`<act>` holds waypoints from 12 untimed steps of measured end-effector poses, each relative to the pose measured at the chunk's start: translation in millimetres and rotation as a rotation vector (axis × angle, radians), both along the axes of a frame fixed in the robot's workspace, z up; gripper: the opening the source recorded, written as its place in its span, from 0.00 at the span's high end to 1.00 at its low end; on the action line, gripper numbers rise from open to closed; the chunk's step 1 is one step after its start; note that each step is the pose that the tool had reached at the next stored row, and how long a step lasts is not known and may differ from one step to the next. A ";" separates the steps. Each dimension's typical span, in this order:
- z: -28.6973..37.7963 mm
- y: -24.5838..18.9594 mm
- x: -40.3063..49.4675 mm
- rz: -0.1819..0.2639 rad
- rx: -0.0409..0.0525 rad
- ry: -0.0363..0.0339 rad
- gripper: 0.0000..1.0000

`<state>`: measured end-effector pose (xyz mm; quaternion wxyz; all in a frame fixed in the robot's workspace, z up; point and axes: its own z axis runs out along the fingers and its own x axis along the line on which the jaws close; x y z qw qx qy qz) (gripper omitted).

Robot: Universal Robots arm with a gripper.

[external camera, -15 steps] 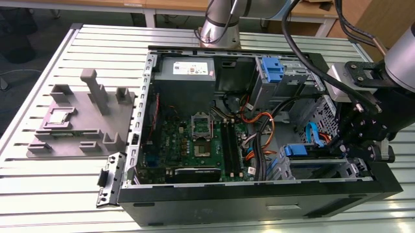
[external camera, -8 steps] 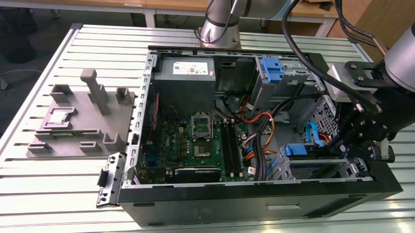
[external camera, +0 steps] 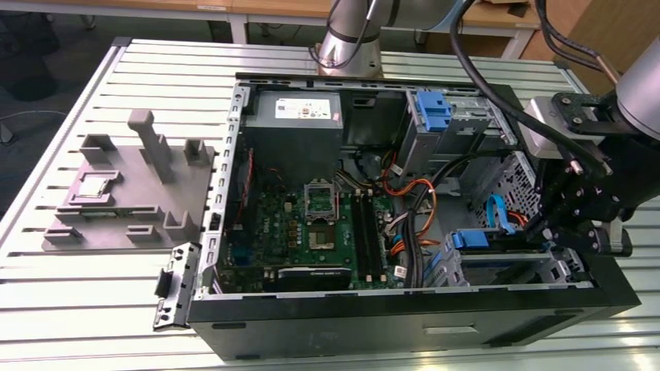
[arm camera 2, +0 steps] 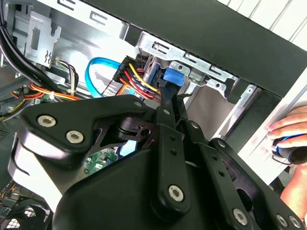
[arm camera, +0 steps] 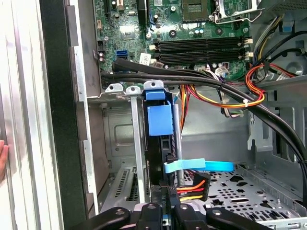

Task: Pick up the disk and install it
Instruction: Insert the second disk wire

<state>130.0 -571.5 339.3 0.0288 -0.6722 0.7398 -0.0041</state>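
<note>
The disk [arm camera: 159,143] stands on edge in the drive bay [arm camera: 120,139], and the gripper [arm camera: 165,211] looks clenched on its near end, though the linkage hides the tips. Risk: cables [arm camera: 192,187] crowd close; a skewed push could jam the rails or snag them.

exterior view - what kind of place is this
Likely a robotics lab bench for PC assembly: an open computer case lies on a slotted aluminium table, a grey parts fixture sits beside it, and the robot arm is mounted behind.
</note>
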 end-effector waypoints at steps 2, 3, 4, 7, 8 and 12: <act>0.2 0.4 -0.1 0.000 -0.0003 0.0000 0.84; 0.2 1.0 -0.3 0.000 -0.0003 0.0000 0.84; 0.1 1.9 -0.7 0.000 -0.0002 0.0000 0.84; -0.2 9.7 -2.7 0.000 0.0000 0.0000 0.84; -0.3 10.5 -2.7 0.000 -0.0001 0.0000 0.84; -0.6 11.0 -3.3 0.000 -0.0006 0.0000 0.84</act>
